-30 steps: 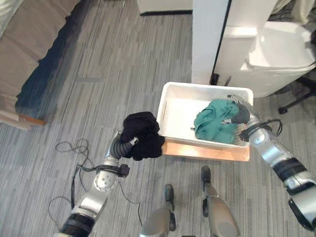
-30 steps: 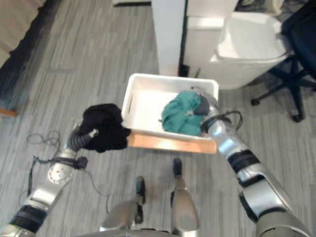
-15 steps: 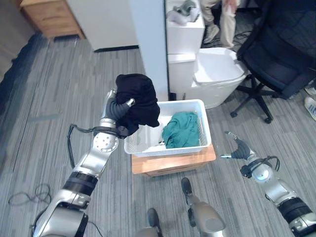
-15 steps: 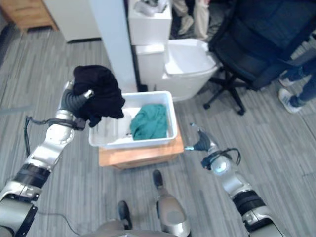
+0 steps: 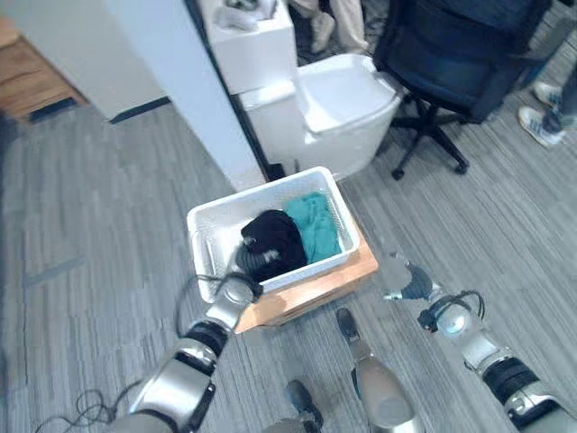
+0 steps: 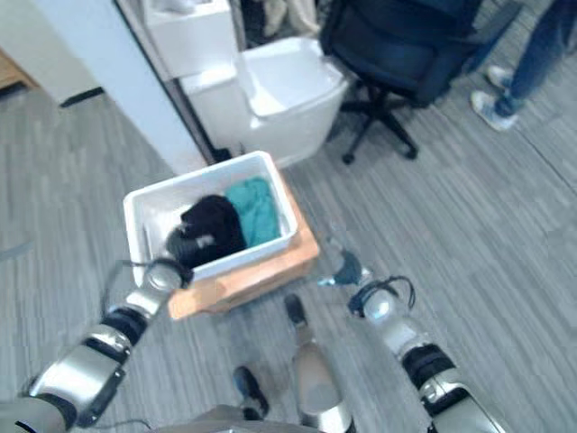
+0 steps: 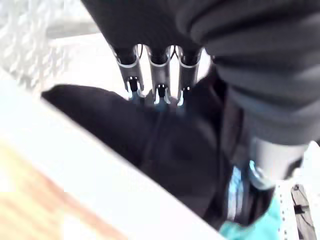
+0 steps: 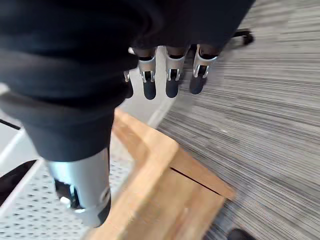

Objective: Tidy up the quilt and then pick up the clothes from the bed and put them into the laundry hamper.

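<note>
The white laundry basket stands on a low wooden stand. Inside it a teal garment lies at the right, with a black garment beside it at the left. My left hand reaches over the basket's front rim; in the left wrist view its fingers and thumb open at the black garment, letting go of the cloth between them. My right hand hangs open above the floor, to the right of the stand, and its straight fingers hold nothing.
A white lidded bin and a white pillar stand just behind the basket. A black office chair is at the back right. A person's shoe shows at the far right. Grey carpet surrounds the stand.
The camera has swung. My left hand has come down from above the basket's left side, and the black garment now lies inside the basket. My right hand has moved out of the basket and is open by the stand.
</note>
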You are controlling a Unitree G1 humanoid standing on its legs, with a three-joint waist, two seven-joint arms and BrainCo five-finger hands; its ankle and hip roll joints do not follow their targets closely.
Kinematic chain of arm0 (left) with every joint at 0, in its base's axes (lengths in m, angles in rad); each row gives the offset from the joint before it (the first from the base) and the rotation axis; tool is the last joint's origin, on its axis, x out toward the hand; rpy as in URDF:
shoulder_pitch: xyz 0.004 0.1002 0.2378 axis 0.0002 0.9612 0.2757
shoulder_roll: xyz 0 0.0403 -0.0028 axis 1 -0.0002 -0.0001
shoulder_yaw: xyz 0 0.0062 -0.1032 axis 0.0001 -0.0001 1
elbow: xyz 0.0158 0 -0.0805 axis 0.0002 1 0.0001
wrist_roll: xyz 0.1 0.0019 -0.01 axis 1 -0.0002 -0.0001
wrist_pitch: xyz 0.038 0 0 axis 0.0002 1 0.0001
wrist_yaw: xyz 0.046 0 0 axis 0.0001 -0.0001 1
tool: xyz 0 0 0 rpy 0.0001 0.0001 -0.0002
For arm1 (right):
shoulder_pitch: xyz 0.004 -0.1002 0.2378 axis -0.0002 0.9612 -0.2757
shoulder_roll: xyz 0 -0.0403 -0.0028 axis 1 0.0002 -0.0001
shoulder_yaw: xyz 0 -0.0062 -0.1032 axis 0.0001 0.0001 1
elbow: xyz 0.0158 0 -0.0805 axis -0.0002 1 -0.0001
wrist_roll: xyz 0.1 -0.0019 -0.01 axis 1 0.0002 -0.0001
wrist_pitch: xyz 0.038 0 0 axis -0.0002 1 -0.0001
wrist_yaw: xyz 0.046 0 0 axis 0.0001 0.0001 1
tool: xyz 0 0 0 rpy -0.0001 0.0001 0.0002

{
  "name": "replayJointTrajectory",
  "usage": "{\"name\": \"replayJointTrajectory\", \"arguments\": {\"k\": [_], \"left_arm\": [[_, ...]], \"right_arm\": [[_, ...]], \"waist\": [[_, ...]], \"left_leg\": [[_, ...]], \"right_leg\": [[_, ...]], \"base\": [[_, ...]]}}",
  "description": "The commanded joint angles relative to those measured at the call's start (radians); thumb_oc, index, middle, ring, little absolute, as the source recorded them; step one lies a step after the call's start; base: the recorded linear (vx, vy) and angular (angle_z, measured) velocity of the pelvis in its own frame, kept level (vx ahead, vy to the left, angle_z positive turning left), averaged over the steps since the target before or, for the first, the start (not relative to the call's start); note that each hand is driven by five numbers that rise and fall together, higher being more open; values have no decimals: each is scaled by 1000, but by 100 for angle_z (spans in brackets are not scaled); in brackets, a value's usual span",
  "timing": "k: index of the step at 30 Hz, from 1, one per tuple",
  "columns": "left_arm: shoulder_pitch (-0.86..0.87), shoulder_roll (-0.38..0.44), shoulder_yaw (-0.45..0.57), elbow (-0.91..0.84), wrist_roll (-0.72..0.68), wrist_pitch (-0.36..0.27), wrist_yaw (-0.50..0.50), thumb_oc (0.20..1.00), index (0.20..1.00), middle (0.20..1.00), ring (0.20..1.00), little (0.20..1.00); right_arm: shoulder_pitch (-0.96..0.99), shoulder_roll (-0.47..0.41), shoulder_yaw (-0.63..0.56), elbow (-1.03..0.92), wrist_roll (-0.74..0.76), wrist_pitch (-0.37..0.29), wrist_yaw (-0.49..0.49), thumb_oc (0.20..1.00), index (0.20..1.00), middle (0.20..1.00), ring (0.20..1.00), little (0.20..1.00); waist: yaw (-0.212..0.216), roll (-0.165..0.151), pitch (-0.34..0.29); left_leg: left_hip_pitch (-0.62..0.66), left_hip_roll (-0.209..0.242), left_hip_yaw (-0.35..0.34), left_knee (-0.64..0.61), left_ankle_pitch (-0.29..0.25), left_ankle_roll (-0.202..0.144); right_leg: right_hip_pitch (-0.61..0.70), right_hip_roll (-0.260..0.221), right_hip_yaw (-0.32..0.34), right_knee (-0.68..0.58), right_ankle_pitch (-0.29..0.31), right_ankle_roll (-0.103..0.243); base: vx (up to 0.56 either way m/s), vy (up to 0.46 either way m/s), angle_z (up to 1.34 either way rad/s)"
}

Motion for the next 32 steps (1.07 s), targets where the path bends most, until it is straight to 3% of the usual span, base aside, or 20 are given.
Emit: {"name": "replayJointTrajectory", "arguments": {"k": [1,3,4,9,13,15,24,25,26,32], "left_arm": [[-77,104,78,-34,-70,-43,34,1000,1000,1000,1000,1000],[-57,142,116,-57,-88,-59,35,1000,1000,1000,1000,1000],[18,193,162,-165,-118,-99,17,1000,1000,1000,1000,1000],[166,263,313,-365,-220,-169,64,1000,1000,1000,1000,1000],[200,266,377,-369,-293,-196,86,1000,1000,1000,1000,1000],[320,237,442,-362,-357,-197,40,1000,1000,1000,1000,1000],[376,228,455,-355,-342,-186,26,1000,1000,1000,1000,1000],[509,197,455,-251,-237,-137,-17,1000,1000,1000,1000,1000],[579,110,424,1,-143,-74,-47,1000,1000,1000,1000,1000],[602,23,404,249,-85,-28,-62,1000,1000,1000,1000,1000]], "right_arm": [[-50,-24,-8,-49,40,-29,-43,1000,1000,1000,1000,1000],[-14,-30,-34,-61,50,-31,-39,1000,1000,1000,1000,1000],[43,-47,-70,-78,49,-32,-27,1000,1000,1000,1000,1000],[164,-40,-145,-63,33,-26,-19,1000,1000,1000,1000,1000],[181,-28,-148,-13,21,-17,-25,1000,1000,1000,1000,1000],[200,-7,-172,43,21,-3,-23,1000,1000,1000,1000,1000],[205,3,-181,70,31,-2,-25,1000,1000,1000,1000,1000],[214,33,-228,157,66,6,-33,1000,1000,1000,1000,1000],[207,81,-247,309,108,16,-39,1000,1000,1000,1000,1000],[192,152,-249,493,177,27,-43,1000,1000,1000,1000,1000]], "waist": [[15,-2,29],[19,-8,17],[30,-12,7],[79,-27,-30],[94,-36,-45],[118,-49,-69],[122,-51,-77],[142,-56,-99],[148,-65,-127],[156,-74,-153]], "left_leg": [[16,93,-67,-1,24,-67],[22,98,-72,-1,23,-68],[26,100,-80,-1,22,-69],[38,109,-115,-1,19,-69],[53,113,-136,-1,16,-71],[71,119,-156,-1,11,-72],[76,120,-162,-1,10,-71],[98,122,-171,-1,-1,-67],[102,117,-182,-1,-3,-60],[102,107,-186,-1,-7,-53]], "right_leg": [[96,-64,19,12,-123,122],[103,-65,12,14,-126,118],[114,-67,1,14,-131,116],[160,-70,-37,11,-152,107],[192,-70,-55,9,-163,104],[226,-71,-74,7,-173,102],[235,-71,-79,6,-176,102],[264,-70,-89,6,-187,100],[274,-72,-93,6,-184,98],[277,-73,-92,5,-184,99]], "base": [[33,-30,-8],[10,-23,3],[14,-45,8],[38,-53,27],[35,-36,28],[51,-27,29],[11,3,7],[40,111,2],[35,124,-3],[-19,60,0]]}}
